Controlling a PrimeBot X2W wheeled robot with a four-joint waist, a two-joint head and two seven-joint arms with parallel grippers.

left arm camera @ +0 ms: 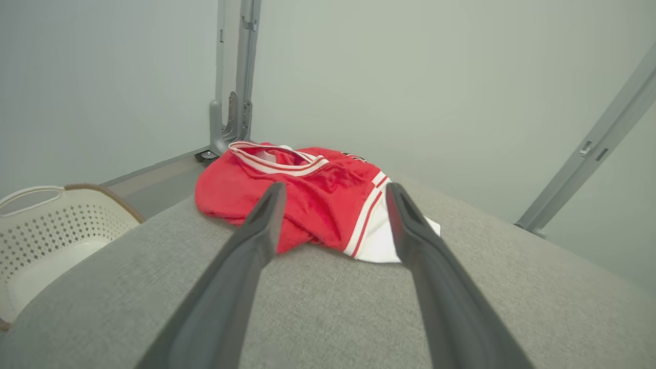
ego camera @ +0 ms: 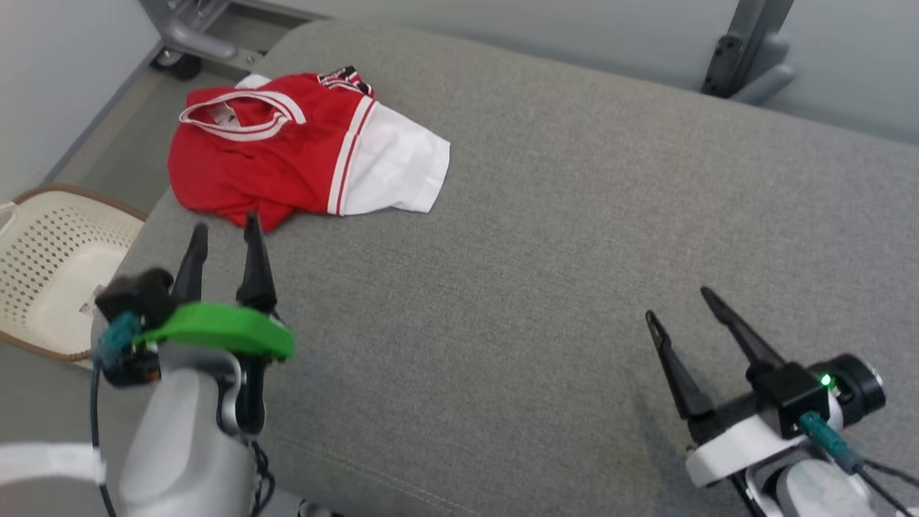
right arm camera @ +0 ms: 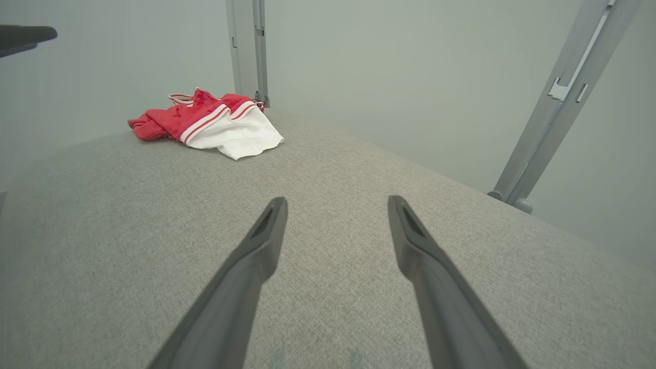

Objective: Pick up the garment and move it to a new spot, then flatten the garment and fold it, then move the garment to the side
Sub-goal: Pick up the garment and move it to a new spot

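The red-and-white garment [ego camera: 273, 154] lies crumpled at the far left corner of the grey bench [ego camera: 546, 237]. The left pincer [ego camera: 225, 225] is released, jaws spread and empty, tips just short of the garment's near edge. The right pincer [ego camera: 678, 303], likewise released and empty, is well apart from it. A basket [ego camera: 57, 266] stands beside the bench's left edge.

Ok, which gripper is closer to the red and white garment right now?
Left. The left gripper is open just short of the garment; the right gripper, also open, is far off across the grey cushion.
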